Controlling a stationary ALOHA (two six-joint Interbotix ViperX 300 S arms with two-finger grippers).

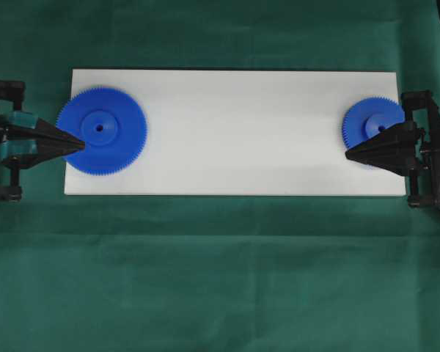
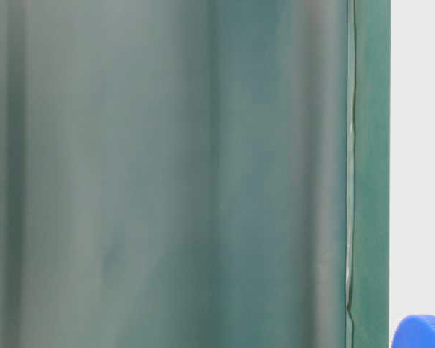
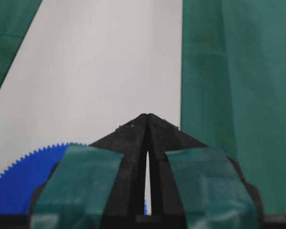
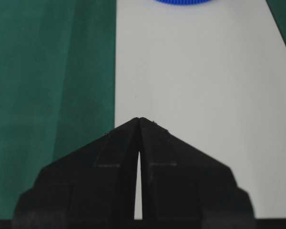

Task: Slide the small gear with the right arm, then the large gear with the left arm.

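Fingertips pinched together and empty on right gripper: press low against small gear, push steadily along white board.

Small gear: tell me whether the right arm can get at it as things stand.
Probably yes. The right gripper, fingers closed to a point, already sits at the small gear on the white board's right end, with nothing between them.

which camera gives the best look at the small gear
The overhead view: the small gear lies at the white board's right end, mostly visible, the right tool overlapping its lower edge. The table-level view may catch a blue rim; which gear, I cannot tell.
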